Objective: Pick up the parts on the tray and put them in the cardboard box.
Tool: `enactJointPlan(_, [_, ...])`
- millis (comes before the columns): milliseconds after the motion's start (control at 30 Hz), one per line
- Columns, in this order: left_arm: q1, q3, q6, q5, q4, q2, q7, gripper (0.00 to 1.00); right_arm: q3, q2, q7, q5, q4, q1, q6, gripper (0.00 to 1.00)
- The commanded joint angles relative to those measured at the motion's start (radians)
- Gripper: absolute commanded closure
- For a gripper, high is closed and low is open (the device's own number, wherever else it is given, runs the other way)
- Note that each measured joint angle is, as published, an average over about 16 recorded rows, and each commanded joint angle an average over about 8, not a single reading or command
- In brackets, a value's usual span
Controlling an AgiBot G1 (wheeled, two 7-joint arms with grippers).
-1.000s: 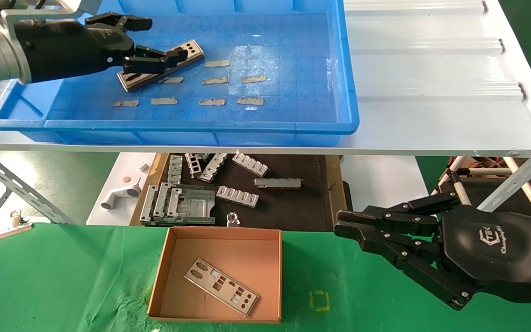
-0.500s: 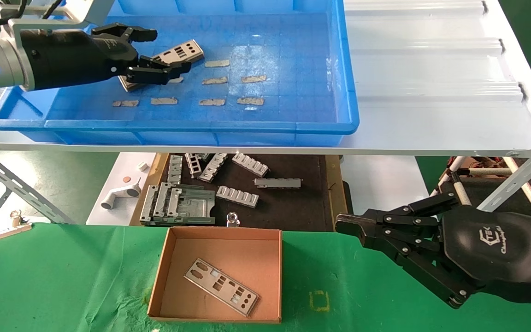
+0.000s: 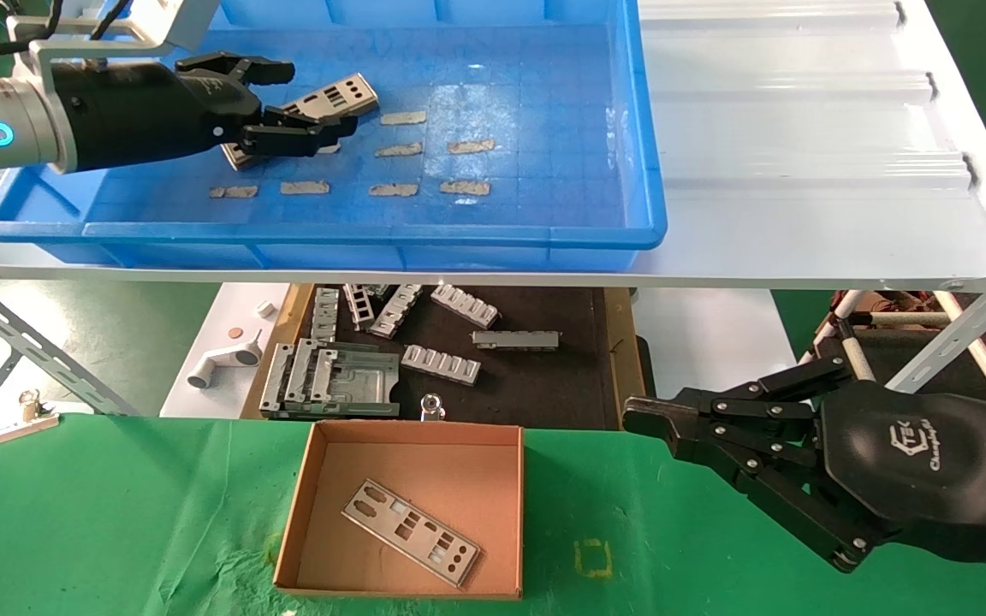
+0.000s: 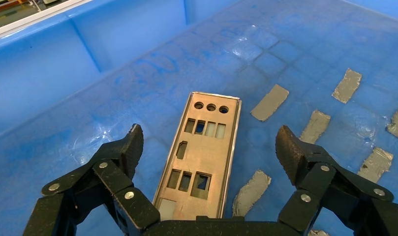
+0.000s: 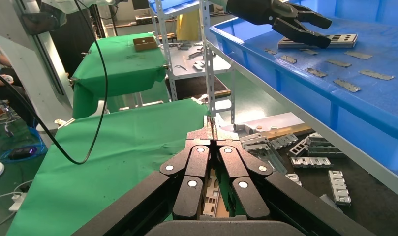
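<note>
Pickup from the tray (image 3: 647,128) is the step in hand, judging by the left gripper (image 4: 209,147) hovering over the last plate (image 4: 201,160) there, jaws spread wide on either side of it and touching nothing. That plate lies flat on the tray floor near the tray's far left corner, among scattered tape patches (image 3: 399,150). One plate (image 3: 412,532) already rests inside the cardboard box (image 3: 288,522), which sits on the green cloth (image 3: 116,513) well below and in front of the tray. Next move likely calls for the left gripper to drop lower and pinch the thin plate by its long edges; being so flat, it may slip or need tilting up first. Right gripper (image 5: 212,130) is parked beside the box, to its right, fingers pressed together and holding nothing
</note>
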Motion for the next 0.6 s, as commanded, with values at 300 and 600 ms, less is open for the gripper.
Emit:
enactJointPlan(300, [-0.001,-0.002,-0.018,-0.003,0.015,0.007,0.002,1.0,0.0,0.0,0.0,0.0,0.0,0.0,0.0,1.0])
enactJointPlan(600, [0.0,-0.003,-0.025,-0.004,0.019,0.008,0.005,1.0,0.0,0.0,0.0,0.0,0.0,0.0,0.0,1.0])
